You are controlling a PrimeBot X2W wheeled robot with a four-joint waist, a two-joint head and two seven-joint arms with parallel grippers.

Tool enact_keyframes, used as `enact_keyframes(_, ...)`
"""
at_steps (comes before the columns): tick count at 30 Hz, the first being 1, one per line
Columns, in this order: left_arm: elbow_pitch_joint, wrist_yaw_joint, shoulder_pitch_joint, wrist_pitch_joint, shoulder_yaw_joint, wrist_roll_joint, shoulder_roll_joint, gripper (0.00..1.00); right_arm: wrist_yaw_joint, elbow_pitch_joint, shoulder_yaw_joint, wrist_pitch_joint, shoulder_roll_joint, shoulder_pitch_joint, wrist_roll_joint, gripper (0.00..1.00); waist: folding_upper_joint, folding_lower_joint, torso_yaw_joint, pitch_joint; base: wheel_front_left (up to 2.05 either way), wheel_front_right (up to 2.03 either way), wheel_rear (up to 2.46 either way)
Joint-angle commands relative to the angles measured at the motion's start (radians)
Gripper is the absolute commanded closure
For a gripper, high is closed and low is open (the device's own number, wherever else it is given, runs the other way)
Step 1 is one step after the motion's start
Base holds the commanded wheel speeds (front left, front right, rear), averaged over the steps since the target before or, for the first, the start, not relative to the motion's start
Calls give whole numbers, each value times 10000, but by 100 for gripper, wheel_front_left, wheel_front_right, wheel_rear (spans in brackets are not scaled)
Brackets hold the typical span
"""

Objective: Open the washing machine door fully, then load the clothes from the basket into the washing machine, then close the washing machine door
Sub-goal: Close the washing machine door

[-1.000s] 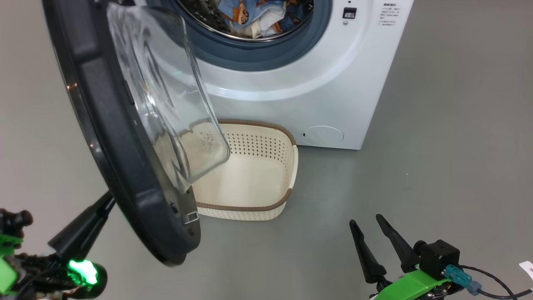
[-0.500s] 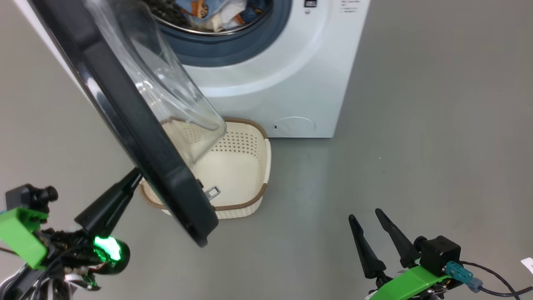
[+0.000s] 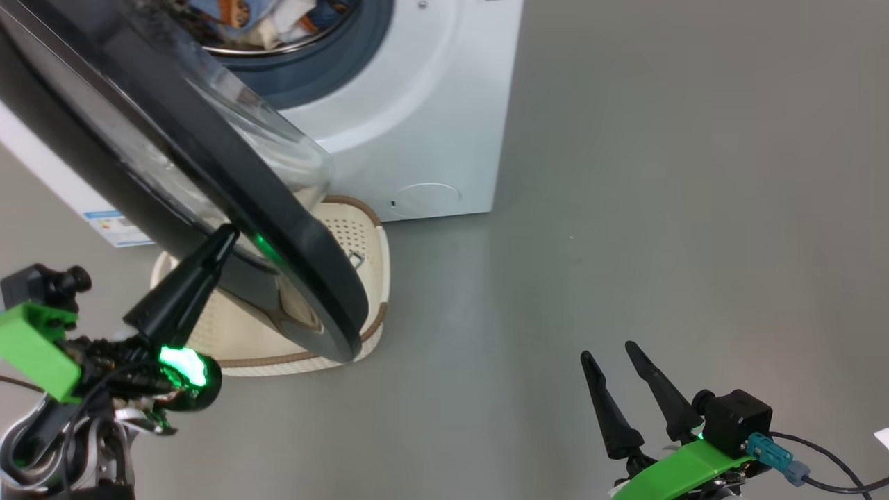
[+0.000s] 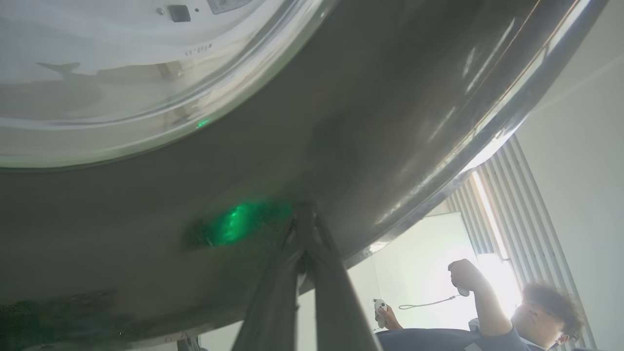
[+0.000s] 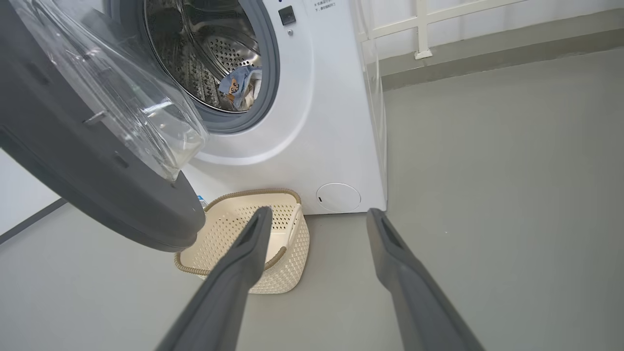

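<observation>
Head view is showing the washing machine (image 3: pixel 430 104), a white front-loader, standing on a grey floor (image 3: pixel 660 208) with its round opening uncovered. The clothes (image 3: pixel 257 14), a light blue printed bundle, are lying inside the steel drum, and the right wrist view is showing them low in that drum too. The basket (image 3: pixel 346 232), cream with a brown rim, is sitting on the floor just in front of the machine and is holding nothing. The washing machine door (image 3: pixel 312 264), with its wide black rim and clear bulging bowl, is hanging partly swung, with its lower edge over the basket and well short of the opening.

The left end effector (image 3: pixel 223 239) is pressing its tip against the door's glossy outer face. In the left wrist view its two fingers are lying clenched together, grasping nothing, and a green light is glowing on the rim beside them. The right end effector (image 3: pixel 628 378) is hovering low at the right, well apart from the door, with its fingers released and spread, carrying nothing.

Judging from this, the opening and the loading are looking finished and the closing is under way. The door is needing a push round until it is seating against the grey-blue gasket.
</observation>
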Motion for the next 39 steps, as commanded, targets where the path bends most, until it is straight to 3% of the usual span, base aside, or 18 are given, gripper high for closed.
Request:
enact_keyframes(1,-164,-97,-438,-57,237,119,151,100,29,-280,241,-76,19,-160,128,0,0,0,-326,186,0,0,0)
enact_keyframes(19,441,-99,-1604,-886,677,478,151,100,29,-654,215,-76,19,-125,300,0,0,0,-1298,728,0,0,0)
enact_keyframes(29,568,-99,-1471,-1427,865,774,151,100,29,-617,98,-76,19,-165,327,0,0,0,-958,503,0,0,0)
enact_keyframes(39,638,-99,-825,-2676,1228,1367,151,100,29,-346,158,-76,19,-194,340,0,0,0,-441,-141,0,0,0)
